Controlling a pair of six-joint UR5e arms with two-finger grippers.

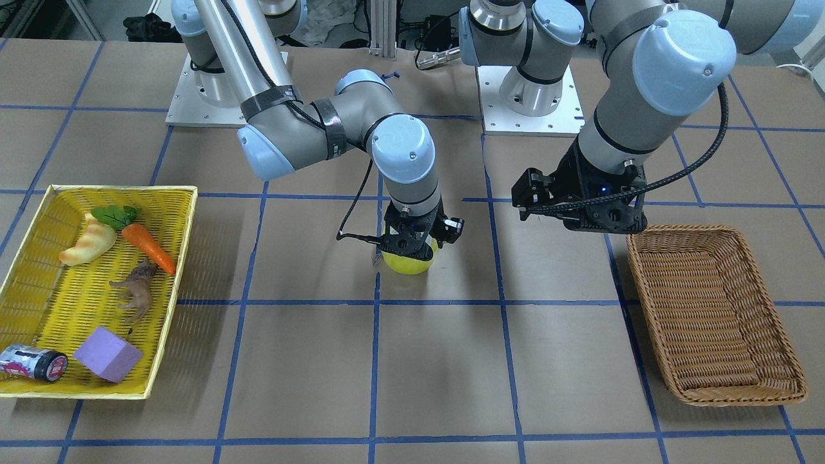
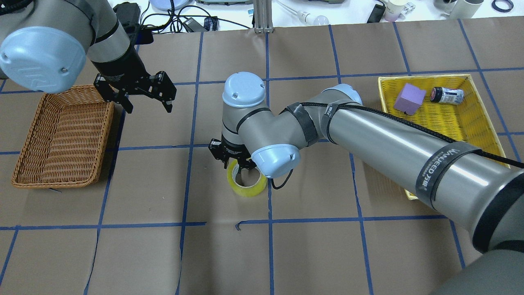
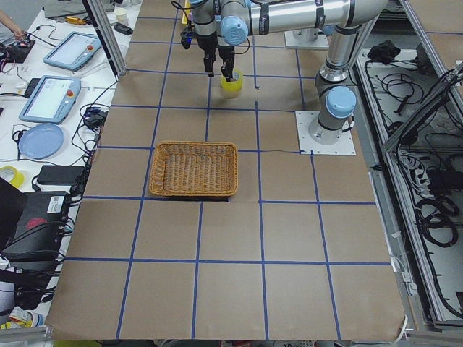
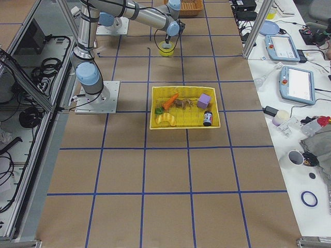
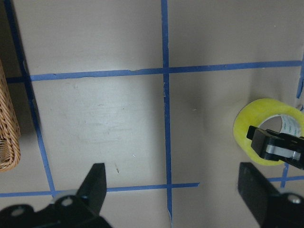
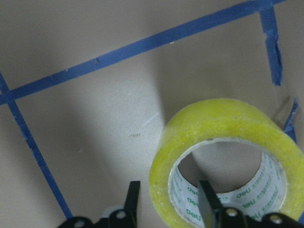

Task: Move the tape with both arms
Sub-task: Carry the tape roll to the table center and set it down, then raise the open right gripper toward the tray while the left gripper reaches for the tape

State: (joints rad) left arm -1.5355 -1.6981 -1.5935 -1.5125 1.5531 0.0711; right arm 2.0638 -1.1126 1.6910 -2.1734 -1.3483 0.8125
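The yellow tape (image 2: 247, 189) lies flat, hole up, at the table's middle, at or just above the paper; it also shows in the front view (image 1: 408, 263) and the left wrist view (image 5: 247, 126). My right gripper (image 2: 235, 164) points straight down on it. In the right wrist view the roll (image 6: 213, 118) has one finger outside its wall and one inside the printed core, and my right gripper (image 6: 168, 204) is opening around that wall. My left gripper (image 2: 148, 107) hangs open and empty above the table, between the tape and the wicker basket (image 2: 61, 135).
The brown wicker basket (image 1: 709, 309) is empty. A yellow basket (image 1: 116, 189) on the other side holds a purple block (image 1: 107, 353), a dark-capped can (image 1: 32, 362), a carrot (image 1: 147, 245), a croissant (image 1: 87, 243) and a brown toy (image 1: 134, 290).
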